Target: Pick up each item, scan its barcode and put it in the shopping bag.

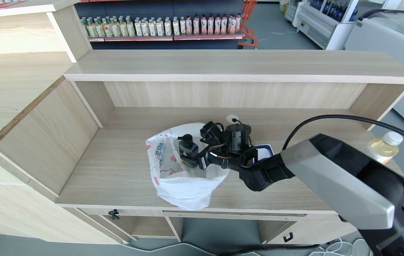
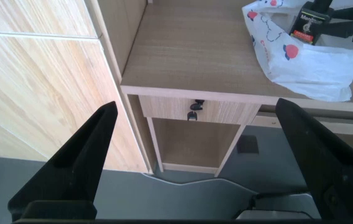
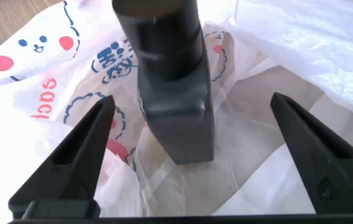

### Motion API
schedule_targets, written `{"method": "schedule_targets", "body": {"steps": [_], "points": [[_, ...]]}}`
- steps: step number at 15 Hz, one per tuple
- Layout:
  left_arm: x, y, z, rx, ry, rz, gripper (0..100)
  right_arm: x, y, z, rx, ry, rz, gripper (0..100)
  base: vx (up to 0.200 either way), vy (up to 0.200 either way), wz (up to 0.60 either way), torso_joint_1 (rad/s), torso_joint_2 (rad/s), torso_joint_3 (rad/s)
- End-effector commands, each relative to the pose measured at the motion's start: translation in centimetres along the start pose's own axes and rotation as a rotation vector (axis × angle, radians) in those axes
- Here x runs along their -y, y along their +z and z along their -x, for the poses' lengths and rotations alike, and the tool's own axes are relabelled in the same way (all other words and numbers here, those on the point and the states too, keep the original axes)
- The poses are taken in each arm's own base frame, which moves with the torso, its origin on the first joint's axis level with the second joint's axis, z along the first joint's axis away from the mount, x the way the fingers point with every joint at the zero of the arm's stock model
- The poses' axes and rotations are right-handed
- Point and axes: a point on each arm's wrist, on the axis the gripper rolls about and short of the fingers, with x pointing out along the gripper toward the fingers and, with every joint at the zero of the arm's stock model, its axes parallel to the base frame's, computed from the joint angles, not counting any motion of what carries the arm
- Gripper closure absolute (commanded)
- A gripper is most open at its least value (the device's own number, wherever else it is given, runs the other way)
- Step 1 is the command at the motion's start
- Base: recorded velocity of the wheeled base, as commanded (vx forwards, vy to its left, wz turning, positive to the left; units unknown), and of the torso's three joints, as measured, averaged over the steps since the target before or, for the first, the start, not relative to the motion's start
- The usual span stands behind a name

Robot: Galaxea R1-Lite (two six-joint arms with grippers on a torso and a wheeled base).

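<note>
1. The right pincer [image 3: 192, 102] is wide apart around the dark bottle [image 3: 170, 56] without touching it, inside the shopping bag [image 1: 184, 192] at centre frame. A finger may snag the thin plastic when lifting.
2. The bottle, resting only on soft plastic, could topple.
3. The bag lies near the lower edge of the bench [image 1: 116, 167], so a drag might pull it off.
4. The left pincer [image 2: 196, 106] is apart and empty.

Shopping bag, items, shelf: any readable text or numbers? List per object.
Shopping bag: blue characters and red letters, creased and cut off, not readable whole.
Black item at the bag: yellow label print, too small.
Capped bottle at right: label blurred.
Shelf bottles: too small.
Nothing quotable.
</note>
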Motion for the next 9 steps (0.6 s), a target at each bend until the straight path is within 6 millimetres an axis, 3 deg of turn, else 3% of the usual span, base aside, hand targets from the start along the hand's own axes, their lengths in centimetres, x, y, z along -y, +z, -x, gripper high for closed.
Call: {"method": "schedule_targets", "body": {"steps": [1,5,6,7,8,9], "points": [[0.0,0.0,0.0,0.001,0.000,0.000,0,1.0,5.4,2.5,0.104,0.008,0.022,0,0.000,0.000,0.00,0.000,0.00,0.000],[0.0,0.0,0.0,0.001,0.000,0.000,0,1.2,9.0,8.8,0.111,-0.016,0.007,0,0.000,0.000,0.00,0.000,0.00,0.000],[0.0,0.0,0.0,0.001,0.000,0.000,0,1.1,9.7,11.6,0.101,-0.049,-0.014,0,0.000,0.000,0.00,0.000,0.00,0.000],[0.0,0.0,0.0,0.001,0.000,0.000,0,1.1,10.0,14.9,0.065,-0.165,-0.040,0,0.000,0.000,0.00,0.000,0.00,0.000],[0.0,0.0,0.0,0.001,0.000,0.000,0,1.3,10.0,16.8,0.035,-0.271,-0.053,0,0.000,0.000,0.00,0.000,0.00,0.000],[0.0,0.0,0.0,0.001,0.000,0.000,0,1.0,9.7,20.4,-0.026,-0.437,-0.075,0,0.000,0.000,0.00,0.000,0.00,0.000]]}}
